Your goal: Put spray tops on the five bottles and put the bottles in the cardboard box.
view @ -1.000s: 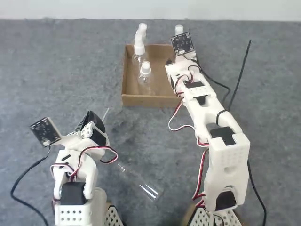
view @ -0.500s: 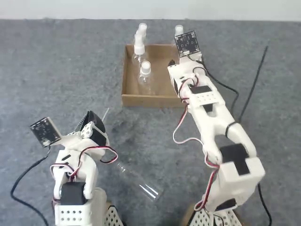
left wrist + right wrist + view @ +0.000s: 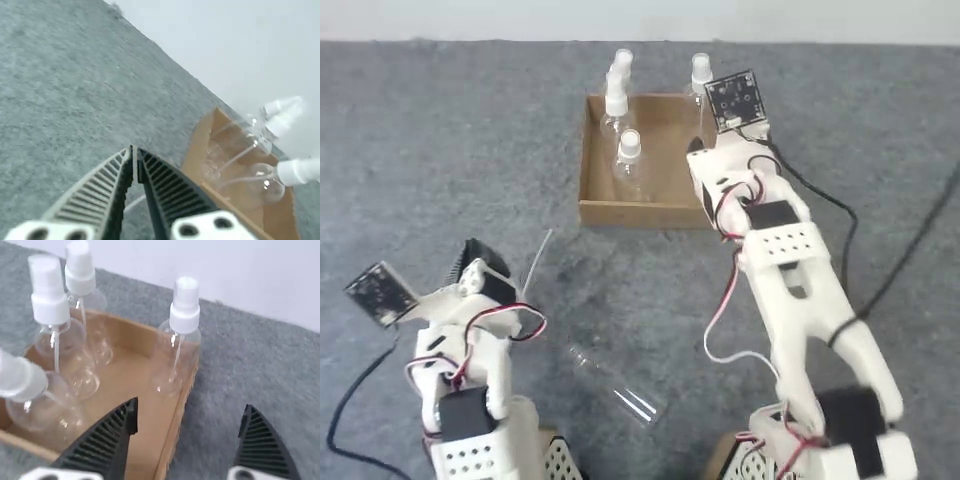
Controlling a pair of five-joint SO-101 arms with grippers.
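Four topped bottles in cardboard box beyond the spread right claw; fifth bottle lies untopped near the closed left claw.

From above, the right arm hides the near right corner of the cardboard box. In the right wrist view, the picture's edge cuts off one spray-topped bottle.

Right tool swung right, off brown cardboard box; clear bottle w/ white spray top at far corner more exposed; left arm shifted left.
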